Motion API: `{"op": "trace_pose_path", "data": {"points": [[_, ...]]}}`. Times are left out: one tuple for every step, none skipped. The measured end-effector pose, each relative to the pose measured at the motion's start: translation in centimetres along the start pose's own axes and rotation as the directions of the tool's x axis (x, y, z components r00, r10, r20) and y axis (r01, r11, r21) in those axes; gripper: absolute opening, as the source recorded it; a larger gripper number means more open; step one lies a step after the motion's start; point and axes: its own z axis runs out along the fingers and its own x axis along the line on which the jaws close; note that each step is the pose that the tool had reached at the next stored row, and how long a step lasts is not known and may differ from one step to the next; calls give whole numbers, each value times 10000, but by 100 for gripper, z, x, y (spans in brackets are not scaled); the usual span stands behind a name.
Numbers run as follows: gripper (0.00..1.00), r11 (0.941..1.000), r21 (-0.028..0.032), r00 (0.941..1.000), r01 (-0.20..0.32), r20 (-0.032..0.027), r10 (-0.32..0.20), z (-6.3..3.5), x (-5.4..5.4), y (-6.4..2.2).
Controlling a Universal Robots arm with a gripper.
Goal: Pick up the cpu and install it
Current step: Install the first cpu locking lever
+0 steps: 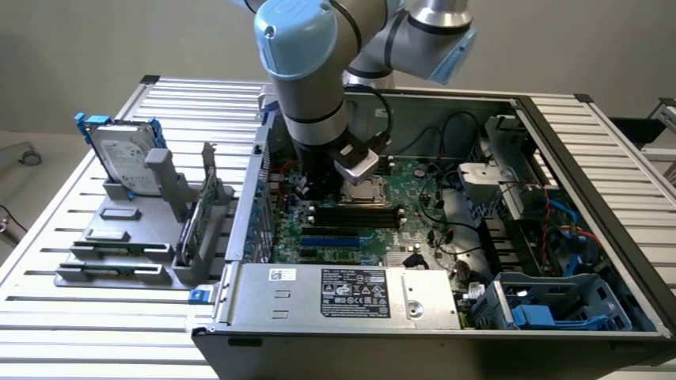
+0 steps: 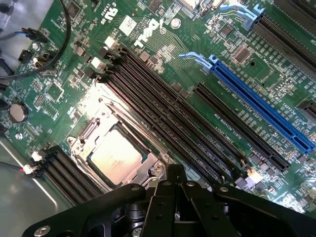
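Note:
The cpu (image 2: 116,157), a small silver-grey square chip, lies flat inside the metal-framed socket (image 2: 86,136) on the green motherboard (image 2: 163,54). In the exterior view the socket (image 1: 366,191) with the chip sits mid-board inside the open computer case (image 1: 591,158). My gripper (image 2: 176,174) hovers just beside the socket, near one of its corners, with its black fingers pressed together and nothing between them. From the exterior view the gripper (image 1: 355,171) hangs just left of the socket.
Black memory slots (image 2: 163,113) and a blue expansion slot (image 2: 256,106) run beside the socket. The power supply (image 1: 349,293) and a blue drive cage (image 1: 560,305) line the case front. A silver hard drive (image 1: 122,158) stands in a grey fixture (image 1: 116,237) at the exterior view's left.

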Motion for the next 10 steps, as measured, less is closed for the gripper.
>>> {"op": "trace_pose_path", "data": {"points": [[11, 10000, 0, 10000, 1, 2, -1, -32, 15, -8], [11, 10000, 2, 10000, 1, 1, -1, -64, 32, -18], [11, 10000, 6, 10000, -1, 4, 1, -88, 51, -33], [11, 10000, 16, 10000, -3, 16, 3, -106, 73, -53], [11, 10000, 31, 10000, 0, 36, 0, -113, 99, -81], [11, 10000, 52, 10000, 13, 55, -14, -116, 121, -103], [11, 10000, 70, 10000, 38, 69, -39, -118, 139, -123], [11, 9999, 89, 9999, 70, 81, -71, -119, 156, -140], [11, 9999, 108, 9999, 116, 94, -117, -123, 169, -154], [11, 9997, 128, 9998, 185, 101, -187, -127, 178, -164]]}}
